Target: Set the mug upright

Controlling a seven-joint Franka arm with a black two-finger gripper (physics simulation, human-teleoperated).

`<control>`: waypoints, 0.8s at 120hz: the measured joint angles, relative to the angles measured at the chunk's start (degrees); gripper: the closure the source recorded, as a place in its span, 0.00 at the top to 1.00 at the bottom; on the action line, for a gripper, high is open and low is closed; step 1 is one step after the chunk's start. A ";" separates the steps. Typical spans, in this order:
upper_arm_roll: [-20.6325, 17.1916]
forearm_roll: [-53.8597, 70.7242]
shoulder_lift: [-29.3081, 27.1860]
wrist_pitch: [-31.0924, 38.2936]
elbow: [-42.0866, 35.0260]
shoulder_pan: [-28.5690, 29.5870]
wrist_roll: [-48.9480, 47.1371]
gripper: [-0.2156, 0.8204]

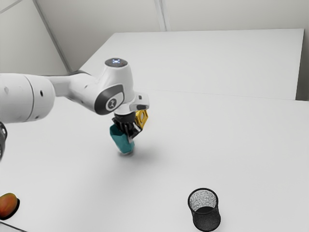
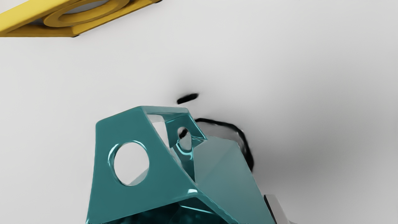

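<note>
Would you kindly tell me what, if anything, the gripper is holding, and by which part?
The gripper is holding the upper part of the tilted teal mug, but the exact place of the hold is hidden.

The mug (image 2: pixel 168 183) looks glossy and smooth, the table (image 1: pixel 241 145) matt

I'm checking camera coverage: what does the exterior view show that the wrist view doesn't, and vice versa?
Exterior view: the white arm, the black mesh cup and an orange-red round object. Wrist view: a round hole through the mug, and its dark inside. Both: the teal mug, the yellow object, part of the claw.
</note>
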 joint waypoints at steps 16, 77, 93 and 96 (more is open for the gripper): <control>-0.30 -1.04 0.80 0.55 0.04 -0.08 -3.28 0.04; -8.32 -4.86 -4.61 -4.20 8.21 7.20 -7.39 0.71; -8.84 -6.64 -4.68 -11.95 21.10 10.93 -3.33 0.75; -8.37 -6.81 -4.66 -13.46 23.14 11.33 -2.55 0.75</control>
